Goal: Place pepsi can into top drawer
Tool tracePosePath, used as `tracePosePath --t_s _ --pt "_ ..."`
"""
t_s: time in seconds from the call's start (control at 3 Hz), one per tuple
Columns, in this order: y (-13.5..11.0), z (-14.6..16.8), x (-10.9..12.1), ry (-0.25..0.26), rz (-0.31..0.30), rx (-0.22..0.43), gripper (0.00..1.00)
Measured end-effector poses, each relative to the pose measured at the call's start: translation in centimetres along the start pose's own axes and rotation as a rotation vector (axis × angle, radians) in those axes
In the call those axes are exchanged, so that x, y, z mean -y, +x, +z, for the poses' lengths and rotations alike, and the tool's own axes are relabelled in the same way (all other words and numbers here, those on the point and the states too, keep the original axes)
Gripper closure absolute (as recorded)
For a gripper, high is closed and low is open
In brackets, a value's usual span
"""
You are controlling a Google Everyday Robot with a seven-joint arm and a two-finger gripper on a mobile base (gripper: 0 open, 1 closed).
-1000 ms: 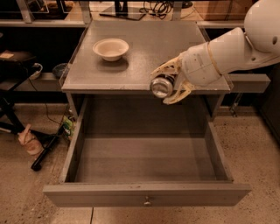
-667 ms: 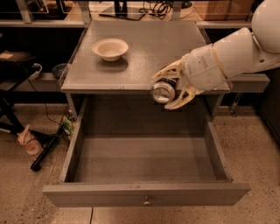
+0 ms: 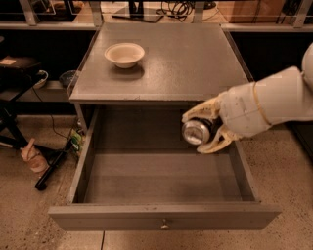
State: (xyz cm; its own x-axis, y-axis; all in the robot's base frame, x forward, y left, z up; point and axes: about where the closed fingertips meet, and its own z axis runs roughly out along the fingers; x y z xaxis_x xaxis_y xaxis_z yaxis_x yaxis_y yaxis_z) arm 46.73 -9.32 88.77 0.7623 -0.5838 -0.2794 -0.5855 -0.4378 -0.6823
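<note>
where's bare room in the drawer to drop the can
The whole floor of the top drawer is bare, left wall to right wall. Only the right rear is crowded, where the gripper holds the pepsi can above it.

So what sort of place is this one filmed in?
Probably a lab or office workspace: a grey cabinet with its top drawer open, cables trailing behind it, and a speckled hard floor. The claw holds the pepsi can over the drawer's far right corner.

pincer (image 3: 202,131), pepsi can (image 3: 195,132) — over top drawer (image 3: 161,218)
</note>
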Motion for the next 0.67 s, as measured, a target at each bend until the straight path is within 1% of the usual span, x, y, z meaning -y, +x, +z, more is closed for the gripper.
tracePosePath --t_s 0.33,0.67 --pt "2.1 3.2 -2.8 -0.006 0.063 -0.055 1.0" --pt "3.6 5.4 -3.7 -0.012 0.086 -0.068 1.0"
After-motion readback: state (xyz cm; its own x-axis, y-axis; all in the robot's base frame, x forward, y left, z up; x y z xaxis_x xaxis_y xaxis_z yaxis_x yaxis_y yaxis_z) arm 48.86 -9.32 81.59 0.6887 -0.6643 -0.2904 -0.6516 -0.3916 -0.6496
